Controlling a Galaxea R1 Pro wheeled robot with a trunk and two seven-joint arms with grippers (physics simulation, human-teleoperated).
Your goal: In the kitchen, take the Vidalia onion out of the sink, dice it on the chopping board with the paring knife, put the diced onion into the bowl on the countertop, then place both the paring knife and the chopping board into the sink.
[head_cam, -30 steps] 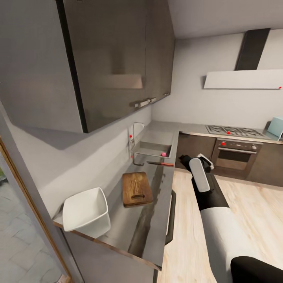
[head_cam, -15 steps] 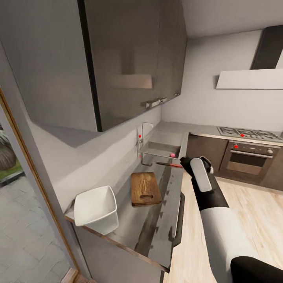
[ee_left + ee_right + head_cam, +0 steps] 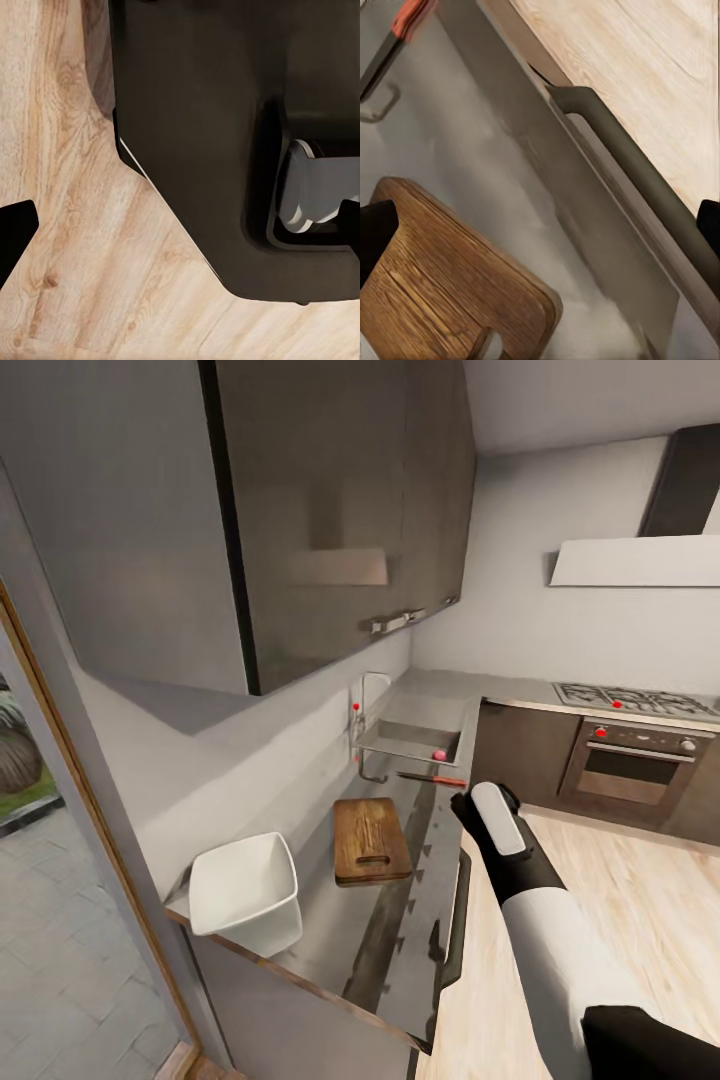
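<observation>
The Vidalia onion (image 3: 439,756), a small pink ball, lies in the steel sink (image 3: 400,741) at the far end of the countertop (image 3: 400,950). The red-handled paring knife (image 3: 433,778) rests on the worktop just in front of the sink; its handle (image 3: 409,16) also shows in the right wrist view. The dark wooden chopping board (image 3: 371,842) (image 3: 450,285) lies mid-counter, and the white bowl (image 3: 245,890) sits at the near end. My right gripper (image 3: 540,225) is open, hovering over the counter's front edge beside the board. My left gripper (image 3: 180,229) is open, held low over the floor.
A chrome tap (image 3: 364,695) stands behind the sink. Grey upper cabinets (image 3: 330,510) hang over the counter. A hob (image 3: 635,702) and oven (image 3: 630,765) stand along the far wall. A drawer handle (image 3: 622,157) runs below the counter edge. Wood floor (image 3: 640,900) lies to the right.
The head view first swung left. Since then my right forearm has dropped and moved closer to the counter's front edge. The things on the counter have not moved.
</observation>
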